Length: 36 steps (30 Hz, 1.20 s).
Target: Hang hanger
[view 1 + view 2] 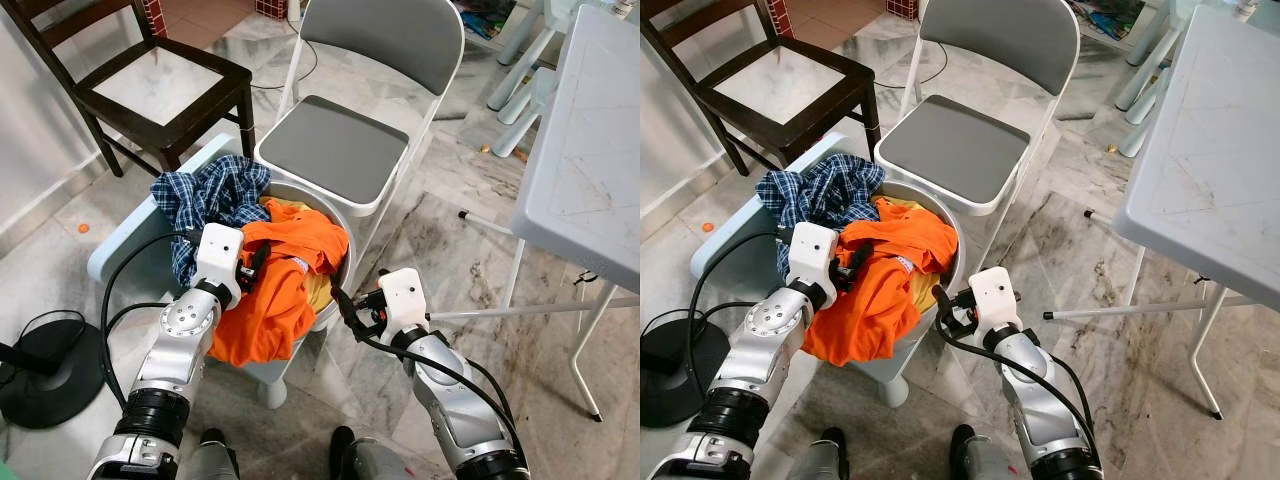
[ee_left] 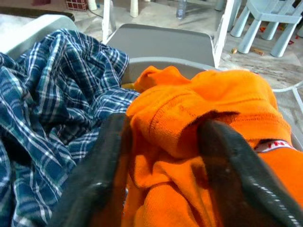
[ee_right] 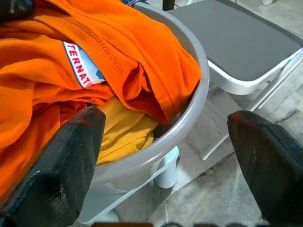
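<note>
Orange shirt (image 1: 285, 275) fills basin (image 1: 338, 290) between left claw (image 1: 255, 266), right claw (image 1: 345, 308).

Orange shirt (image 1: 290, 270) draped over basket (image 1: 340, 275) rim

Right gripper (image 3: 170, 156) spread wide at grey basin (image 3: 191, 116) rim; orange garment (image 3: 94, 47) inside.

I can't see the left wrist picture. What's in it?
The left gripper has its two black fingers around a fold of an orange shirt in a grey basin. A blue checked shirt lies beside it.
</note>
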Available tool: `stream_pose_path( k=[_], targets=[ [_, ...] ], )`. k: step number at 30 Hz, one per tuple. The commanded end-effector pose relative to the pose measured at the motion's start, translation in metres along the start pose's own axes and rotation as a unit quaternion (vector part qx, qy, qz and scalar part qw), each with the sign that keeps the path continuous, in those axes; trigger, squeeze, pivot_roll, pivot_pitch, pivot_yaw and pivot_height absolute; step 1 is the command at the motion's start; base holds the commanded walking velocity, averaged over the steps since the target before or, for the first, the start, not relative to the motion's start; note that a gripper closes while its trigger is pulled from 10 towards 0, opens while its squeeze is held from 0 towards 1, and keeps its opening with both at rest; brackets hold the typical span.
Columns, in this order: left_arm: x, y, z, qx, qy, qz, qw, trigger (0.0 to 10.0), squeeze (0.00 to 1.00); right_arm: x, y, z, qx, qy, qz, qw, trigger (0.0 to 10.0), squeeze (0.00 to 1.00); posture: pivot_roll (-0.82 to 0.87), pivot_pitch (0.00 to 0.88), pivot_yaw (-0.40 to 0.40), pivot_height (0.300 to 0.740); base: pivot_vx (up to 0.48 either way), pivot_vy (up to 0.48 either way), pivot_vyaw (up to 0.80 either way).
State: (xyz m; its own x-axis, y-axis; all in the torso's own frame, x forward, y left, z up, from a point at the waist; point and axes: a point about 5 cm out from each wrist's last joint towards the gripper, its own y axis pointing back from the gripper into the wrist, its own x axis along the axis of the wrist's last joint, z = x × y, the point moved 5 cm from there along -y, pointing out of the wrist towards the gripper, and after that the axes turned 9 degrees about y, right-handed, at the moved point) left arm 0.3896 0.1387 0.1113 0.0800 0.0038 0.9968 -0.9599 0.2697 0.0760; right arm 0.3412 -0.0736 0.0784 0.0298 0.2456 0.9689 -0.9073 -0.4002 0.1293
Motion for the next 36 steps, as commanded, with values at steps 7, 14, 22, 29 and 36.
stream_pose_path(
  k=[7, 14, 22, 29, 36],
  targets=[
    [-0.004, -0.002, 0.004, -0.010, 0.005, 0.000, 1.000, 0.0, 0.00, -0.011, 0.004, 0.001, -0.003, 0.000, -0.017, 1.000, 10.0, 0.00, 0.12, 0.289, -0.116, 0.740, 0.000, 0.000, 0.00],
    [-0.003, -0.002, 0.005, -0.012, 0.006, 0.006, 1.000, 0.0, 0.00, -0.011, 0.004, 0.001, -0.003, 0.000, -0.017, 1.000, 10.0, 0.00, 0.12, 0.288, -0.115, 0.740, 0.000, 0.000, 0.00],
    [0.006, 0.010, 0.028, -0.051, 0.019, 0.051, 0.997, 0.0, 0.00, -0.012, 0.004, 0.000, -0.003, 0.000, -0.018, 1.000, 10.0, 0.00, 0.13, 0.291, -0.116, 0.740, 0.000, 0.000, 0.00],
    [0.017, 0.037, 0.063, -0.127, 0.014, 0.103, 0.986, 0.0, 0.00, -0.012, 0.003, 0.001, -0.004, 0.002, -0.017, 1.000, 10.0, 0.00, 0.14, 0.294, -0.122, 0.740, 0.000, 0.000, 0.00],
    [0.004, 0.078, 0.079, -0.168, 0.014, 0.105, 0.980, 0.0, 0.00, -0.013, 0.003, 0.001, -0.002, 0.005, -0.018, 1.000, 10.0, 0.00, 0.15, 0.297, -0.125, 0.740, 0.000, 0.000, 0.00]
  ],
)
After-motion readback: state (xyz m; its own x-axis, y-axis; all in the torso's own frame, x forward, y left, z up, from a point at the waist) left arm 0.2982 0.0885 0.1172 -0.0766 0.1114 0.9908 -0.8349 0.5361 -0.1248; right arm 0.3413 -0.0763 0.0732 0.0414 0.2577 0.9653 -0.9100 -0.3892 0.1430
